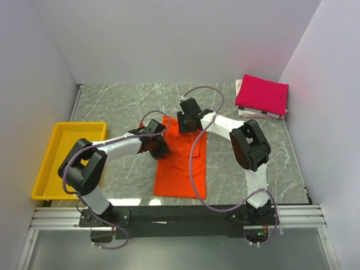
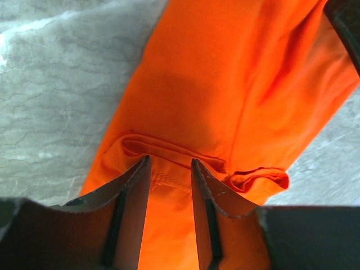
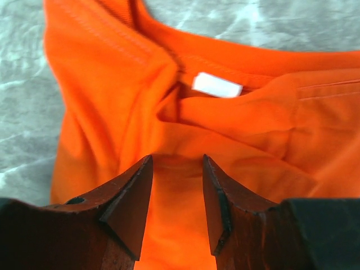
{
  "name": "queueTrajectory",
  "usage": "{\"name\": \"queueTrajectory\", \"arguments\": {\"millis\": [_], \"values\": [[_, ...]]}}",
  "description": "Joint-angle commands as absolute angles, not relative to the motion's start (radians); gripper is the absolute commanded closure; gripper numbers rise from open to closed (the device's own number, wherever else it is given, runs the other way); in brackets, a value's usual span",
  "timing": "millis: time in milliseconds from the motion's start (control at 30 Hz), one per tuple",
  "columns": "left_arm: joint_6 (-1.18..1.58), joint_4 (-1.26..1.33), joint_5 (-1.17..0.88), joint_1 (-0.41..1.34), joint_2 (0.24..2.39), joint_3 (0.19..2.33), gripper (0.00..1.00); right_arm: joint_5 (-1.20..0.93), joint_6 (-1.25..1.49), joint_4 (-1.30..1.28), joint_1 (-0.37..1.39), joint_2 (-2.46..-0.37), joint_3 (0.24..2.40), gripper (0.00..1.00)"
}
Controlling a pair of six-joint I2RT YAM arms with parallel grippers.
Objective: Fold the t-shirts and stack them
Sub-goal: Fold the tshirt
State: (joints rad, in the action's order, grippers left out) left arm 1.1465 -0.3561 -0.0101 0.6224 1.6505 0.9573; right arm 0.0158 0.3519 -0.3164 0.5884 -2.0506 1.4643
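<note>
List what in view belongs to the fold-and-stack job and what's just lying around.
Job:
- plain bright orange cloth t-shirt, part-folded, mid-table
- magenta-pink cloth t-shirt, folded, far right corner

Lying about:
- yellow plastic rectangular tray, left side of the table
- white flat item under the pink shirt; can't tell what it is

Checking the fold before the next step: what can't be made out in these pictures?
Top view: the orange t-shirt at its collar end, covered by the left hand and right hand.
Top view: what lies under the pink t-shirt; only a white edge shows.
Right wrist view: the white label, too blurred to read.
Left wrist view: the rest of the shirt, cut off at the top edge.
</note>
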Motion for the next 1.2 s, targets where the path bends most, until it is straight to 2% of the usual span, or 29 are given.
{"name": "queueTrajectory", "arguments": {"millis": [0, 200, 333, 367, 533, 633, 1167], "values": [[1.157, -0.334, -0.009, 0.624, 1.658, 0.948, 0.6, 0.049, 0.37, -0.276, 0.604, -1.991, 1.467, 0.52], [1.155, -0.336, -0.008, 0.624, 1.661, 0.948, 0.6, 0.081, 0.388, -0.308, 0.614, -2.025, 1.5, 0.55], [1.152, -0.337, -0.008, 0.624, 1.663, 0.951, 0.6, 0.091, 0.396, -0.31, 0.615, -2.031, 1.491, 0.74], [1.154, -0.339, -0.008, 0.624, 1.664, 0.95, 0.6, 0.098, 0.397, -0.314, 0.614, -2.034, 1.49, 0.81], [1.158, -0.333, -0.008, 0.624, 1.663, 0.939, 0.6, 0.098, 0.403, -0.311, 0.614, -2.034, 1.482, 0.89], [1.158, -0.331, -0.009, 0.624, 1.663, 0.933, 0.61, 0.13, 0.42, -0.324, 0.611, -2.022, 1.471, 1.0], [1.161, -0.319, -0.017, 0.624, 1.672, 0.916, 0.61, 0.17, 0.526, -0.293, 0.577, -1.94, 1.315, 1.0]]}}
